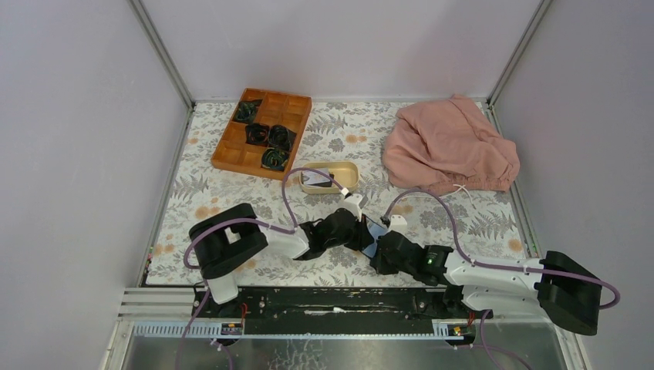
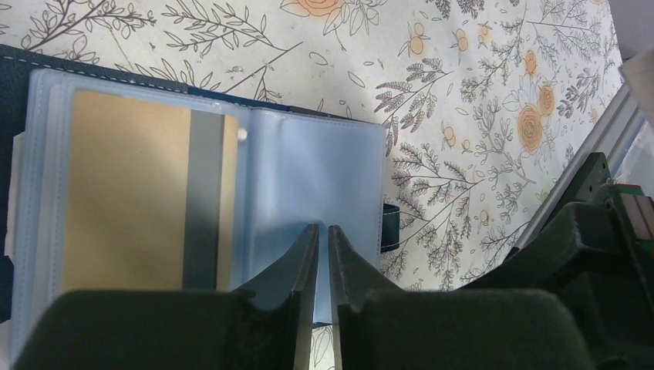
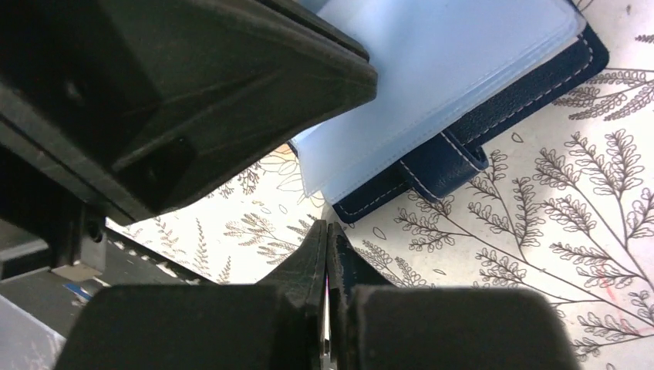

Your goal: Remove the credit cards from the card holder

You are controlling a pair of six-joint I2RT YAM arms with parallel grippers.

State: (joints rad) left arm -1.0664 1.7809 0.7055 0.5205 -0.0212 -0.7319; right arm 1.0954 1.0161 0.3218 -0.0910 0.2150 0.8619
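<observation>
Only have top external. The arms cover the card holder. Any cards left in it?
Observer: Yes. The left wrist view shows a gold card with a grey stripe inside a clear sleeve of the open card holder.
Operator: Left on it?
Observer: No. The left gripper is nearly shut over the empty sleeve area beside that card. I can't tell if it is gripping anything.
Operator: Right?
Observer: The right gripper is shut, with its tips beside a corner of the navy cover.
</observation>
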